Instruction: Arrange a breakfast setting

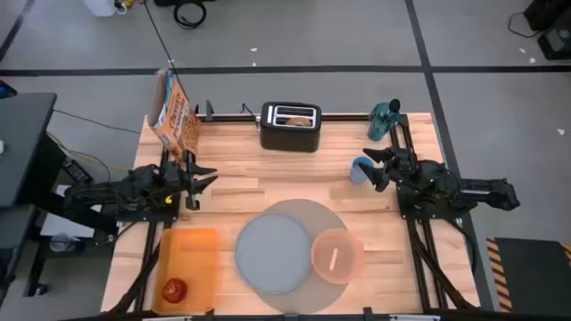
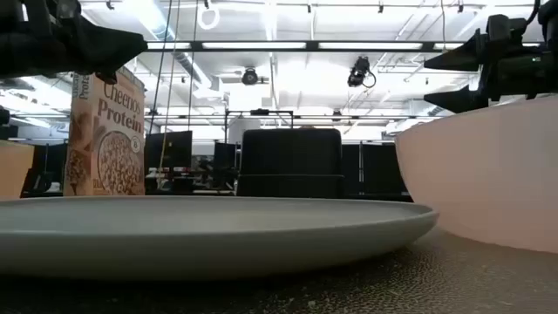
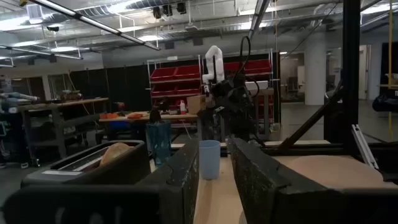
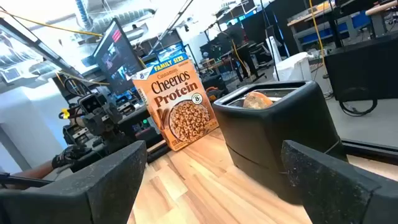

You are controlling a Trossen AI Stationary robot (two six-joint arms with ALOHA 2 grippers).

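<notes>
A large round grey mat point(image 1: 308, 218) lies near the table's front edge. A smaller grey plate point(image 1: 270, 254) lies on it, and a translucent pink bowl point(image 1: 337, 256) rests on the mat's right rim. A bagel point(image 1: 299, 114) sticks up from the black toaster point(image 1: 290, 127) at the far middle. A red apple point(image 1: 173, 289) lies on the flat orange tray point(image 1: 189, 259). My left gripper point(image 1: 207, 178) is open and empty above the table's left side. My right gripper point(image 1: 373, 165) is open and empty at the right, by a blue cup point(image 1: 359, 170).
A Cheerios box point(image 1: 175, 111) stands at the far left corner. A teal bottle point(image 1: 384, 120) stands at the far right. Bare wood lies between the toaster and the mat. In the low view the plate point(image 2: 218, 231) and bowl point(image 2: 488, 174) fill the foreground.
</notes>
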